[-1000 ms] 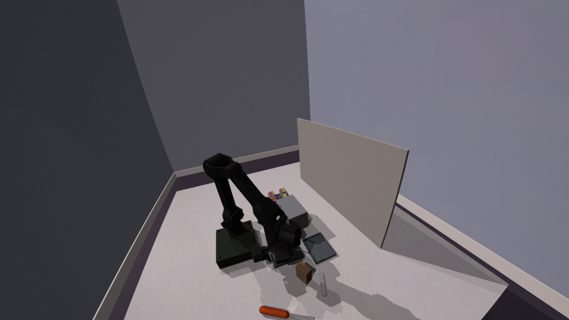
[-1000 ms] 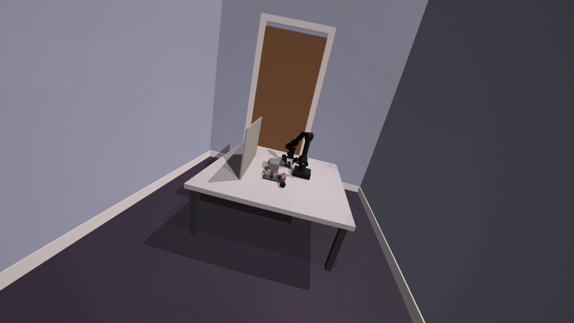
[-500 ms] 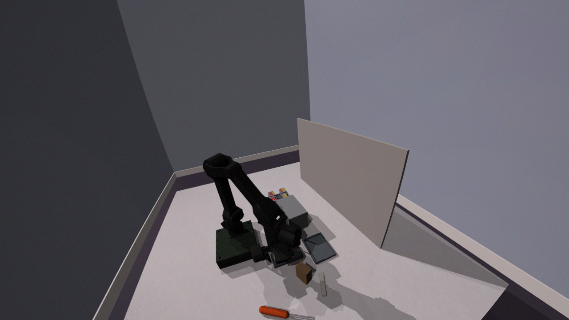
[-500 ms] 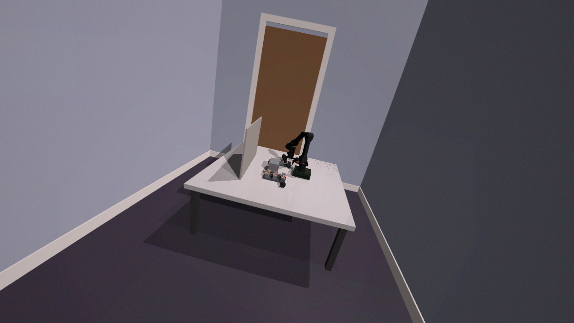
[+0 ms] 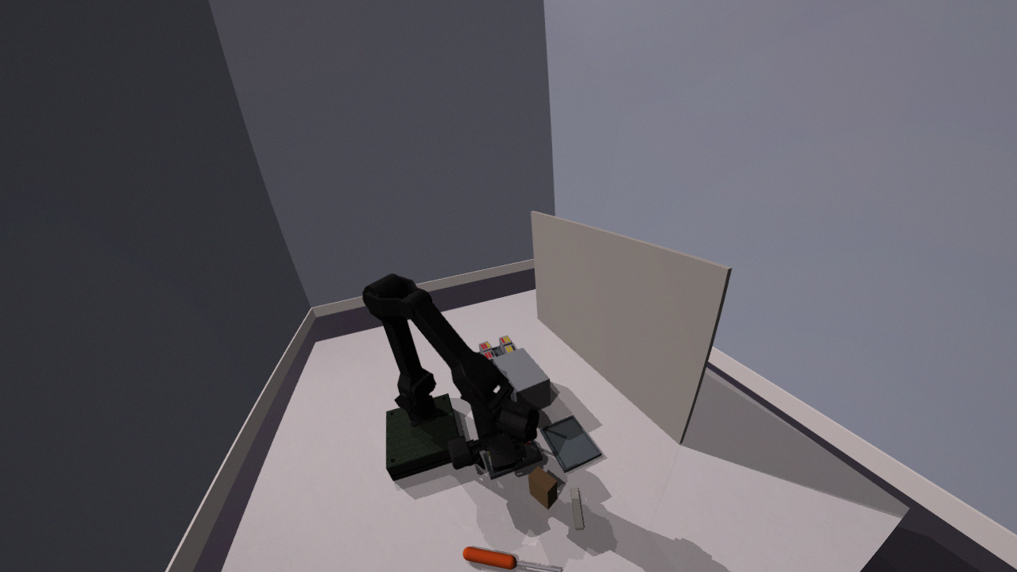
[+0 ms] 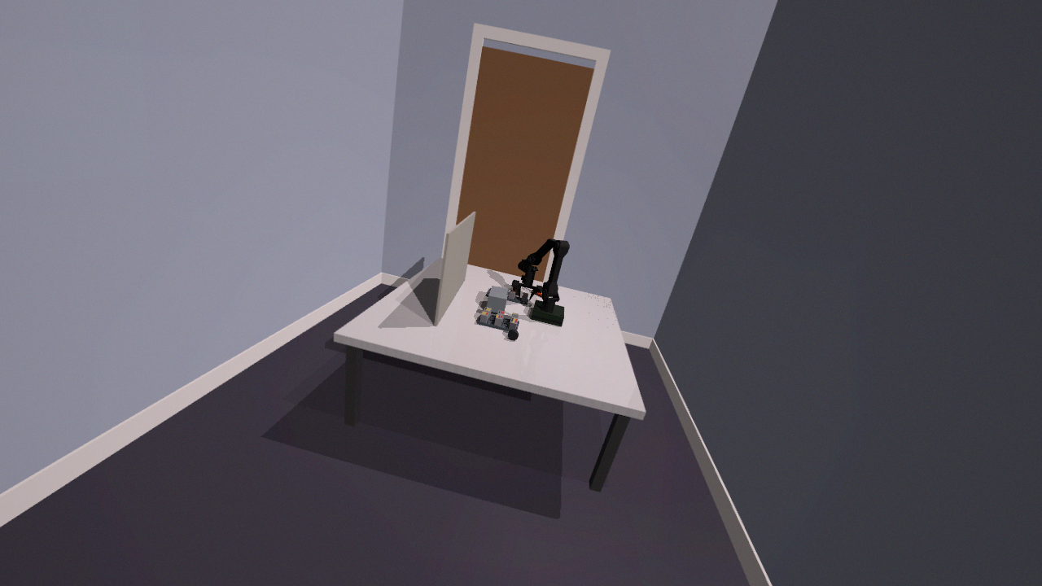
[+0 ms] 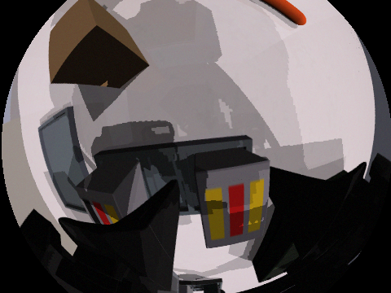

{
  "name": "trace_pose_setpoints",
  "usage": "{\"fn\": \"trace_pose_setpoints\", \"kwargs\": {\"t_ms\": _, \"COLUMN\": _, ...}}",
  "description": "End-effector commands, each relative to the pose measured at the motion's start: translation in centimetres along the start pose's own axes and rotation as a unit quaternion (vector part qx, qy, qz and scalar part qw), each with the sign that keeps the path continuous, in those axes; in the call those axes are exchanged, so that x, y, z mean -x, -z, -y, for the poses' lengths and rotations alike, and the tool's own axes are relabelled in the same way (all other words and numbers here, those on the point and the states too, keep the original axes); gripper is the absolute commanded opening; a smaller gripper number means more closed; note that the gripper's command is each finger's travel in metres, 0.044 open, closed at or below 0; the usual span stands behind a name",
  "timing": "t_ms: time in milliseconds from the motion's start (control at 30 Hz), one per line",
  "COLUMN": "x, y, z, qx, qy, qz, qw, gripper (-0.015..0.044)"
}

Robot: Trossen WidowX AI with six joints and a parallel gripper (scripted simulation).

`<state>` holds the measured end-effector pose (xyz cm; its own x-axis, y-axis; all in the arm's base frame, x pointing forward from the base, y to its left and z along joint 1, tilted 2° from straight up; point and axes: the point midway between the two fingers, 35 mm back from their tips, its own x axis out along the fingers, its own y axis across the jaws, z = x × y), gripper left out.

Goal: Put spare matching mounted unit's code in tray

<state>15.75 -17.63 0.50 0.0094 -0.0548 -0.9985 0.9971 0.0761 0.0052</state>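
My gripper (image 5: 506, 458) (image 7: 221, 179) is open and low over the table, just in front of the arm's base. A grey spare (image 7: 234, 203) with yellow, red and yellow stripes sits between its fingers. A second grey spare (image 7: 111, 190) with red and yellow stripes lies to the left, partly hidden by the left finger. The grey-blue tray (image 5: 570, 442) (image 7: 57, 149) lies flat right of the gripper. The grey mounted unit (image 5: 522, 373) (image 6: 498, 296) stands behind it, and two more striped spares (image 5: 496, 346) lie beyond the unit. The unit's back is hidden.
A brown box (image 5: 543, 486) (image 7: 93, 44) stands in front of the gripper, with a thin grey bar (image 5: 576, 508) beside it. An orange-handled screwdriver (image 5: 489, 557) lies nearer the table's front. A tall beige panel (image 5: 625, 313) (image 6: 455, 265) stands to the right.
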Motion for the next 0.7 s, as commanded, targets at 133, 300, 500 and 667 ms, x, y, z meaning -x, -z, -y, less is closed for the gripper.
{"fn": "trace_pose_setpoints", "kwargs": {"t_ms": 133, "x": -0.14, "y": 0.15, "z": 0.13, "qx": 0.002, "qy": 0.002, "qz": -0.002, "qw": 1.000, "gripper": 0.0300}}
{"fn": "trace_pose_setpoints", "kwargs": {"t_ms": 300, "x": -0.14, "y": 0.15, "z": 0.13, "qx": 0.002, "qy": 0.002, "qz": -0.002, "qw": 1.000, "gripper": 0.0300}}
{"fn": "trace_pose_setpoints", "kwargs": {"t_ms": 500, "x": -0.14, "y": 0.15, "z": 0.13, "qx": 0.002, "qy": 0.002, "qz": -0.002, "qw": 1.000, "gripper": 0.0300}}
{"fn": "trace_pose_setpoints", "kwargs": {"t_ms": 667, "x": 0.00, "y": 0.00, "z": 0.00, "qx": 0.000, "qy": 0.000, "qz": 0.000, "qw": 1.000, "gripper": 0.0221}}
